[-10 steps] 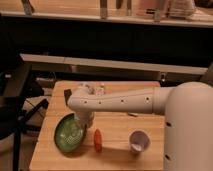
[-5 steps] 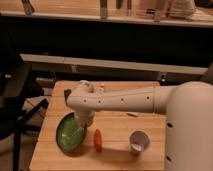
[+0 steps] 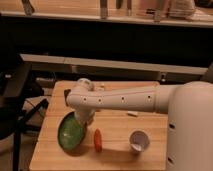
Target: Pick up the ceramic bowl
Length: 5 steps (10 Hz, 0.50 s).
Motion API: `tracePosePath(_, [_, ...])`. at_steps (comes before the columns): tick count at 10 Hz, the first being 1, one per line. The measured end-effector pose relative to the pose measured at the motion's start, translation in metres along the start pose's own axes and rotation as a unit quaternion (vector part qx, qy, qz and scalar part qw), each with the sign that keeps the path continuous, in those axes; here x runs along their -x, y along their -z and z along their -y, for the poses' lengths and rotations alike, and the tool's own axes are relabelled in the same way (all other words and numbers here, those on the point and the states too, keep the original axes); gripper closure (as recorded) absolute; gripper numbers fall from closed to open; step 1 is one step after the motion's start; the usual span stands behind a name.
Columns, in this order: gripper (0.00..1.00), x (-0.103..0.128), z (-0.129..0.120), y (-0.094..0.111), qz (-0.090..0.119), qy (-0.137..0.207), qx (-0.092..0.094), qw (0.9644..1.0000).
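**Hand at the bowl's upper rim**

The hand [image 3: 86, 119] hung below the arm's elbow joint, at the upper right rim of the bowl [image 3: 71, 133]. It was clamped on that rim. The bowl stood tilted, its right edge raised toward the hand and its lower left edge down at the desk [image 3: 115, 160], near the desk's left side. Its green inside faced up and to the left.

Just right of the bowl lay a small orange-red thing [image 3: 98, 140], upright in the view and apart from the bowl. Farther right stood a white cup [image 3: 139, 141], well apart from both. A small pale scrap [image 3: 132, 114] lay near the desk's middle, under the arm [image 3: 120, 99]. The arm, white with a row of dark dots, reached in from the robot's bulky white body [image 3: 192, 130] at the right.

The desk was pale wood. To its left stood a dark chair [image 3: 15, 100]. Behind ran a long dark counter front with a pale ledge [image 3: 115, 65], and above it a wooden top [image 3: 75, 10].
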Motion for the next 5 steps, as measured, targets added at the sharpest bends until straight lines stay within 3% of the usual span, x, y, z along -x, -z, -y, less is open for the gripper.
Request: tracePosePath(5, [1.0,-0.0007,-0.0032,0.0074,-0.006,-0.004,0.004,1.0])
